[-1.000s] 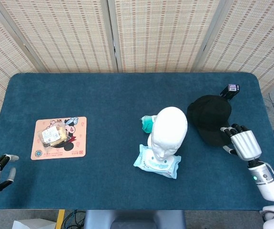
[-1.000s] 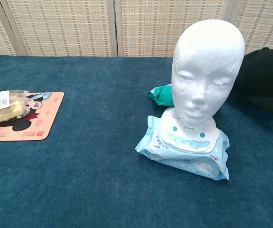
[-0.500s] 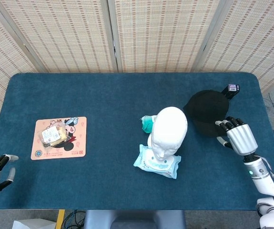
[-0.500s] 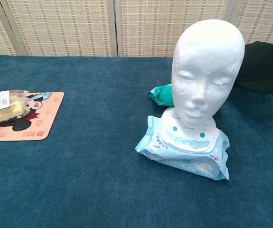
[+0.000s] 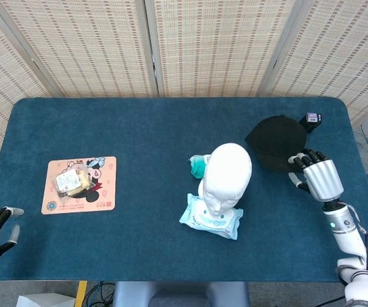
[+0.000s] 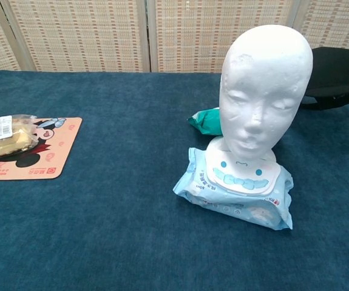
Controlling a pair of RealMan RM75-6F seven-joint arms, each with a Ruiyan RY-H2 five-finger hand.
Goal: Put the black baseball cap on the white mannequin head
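The right hand (image 5: 318, 176) held the black cap (image 5: 274, 142) by its brim, fingers (image 5: 301, 157) clamped; it could slip free or topple the mannequin head (image 5: 227, 176) behind the wipes pack (image 5: 210, 221)

the table (image 5: 139, 160) wears a deep teal-blue cloth. the cap (image 5: 274, 142) at 3 o'clock is plain black; the mannequin head (image 5: 227, 171) is white. in front of it the wipes pack (image 5: 210, 220) is pale blue and white. at 9 o'clock, a peach mat (image 5: 80, 185) carries cartoon prints.
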